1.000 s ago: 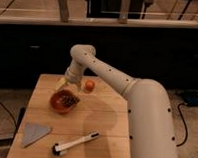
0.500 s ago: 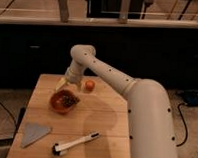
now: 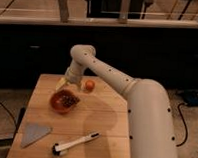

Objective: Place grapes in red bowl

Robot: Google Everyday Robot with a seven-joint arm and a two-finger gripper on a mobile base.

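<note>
The grapes (image 3: 67,99) are sitting as a dark cluster inside the red bowl (image 3: 53,101), toward its right side and reaching over the rim. The gripper (image 3: 68,87) is hovering just above the bowl's back rim, beside a pale yellow piece (image 3: 59,83). Whether it is gripping anything cannot be told. The placing is looking nearly done, so the arm should be releasing fully and rising straight up, avoiding the rim and the orange ball (image 3: 89,85).

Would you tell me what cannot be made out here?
Camera view, gripper above the far rim of the red bowl: its tip merges with the wrist; contact unclear.
Camera view, grapes in the bowl: too small to count.
Camera view, pale yellow piece: partly hidden by the gripper, unidentifiable.
Camera view, table: near edge cut off by the frame.
</note>
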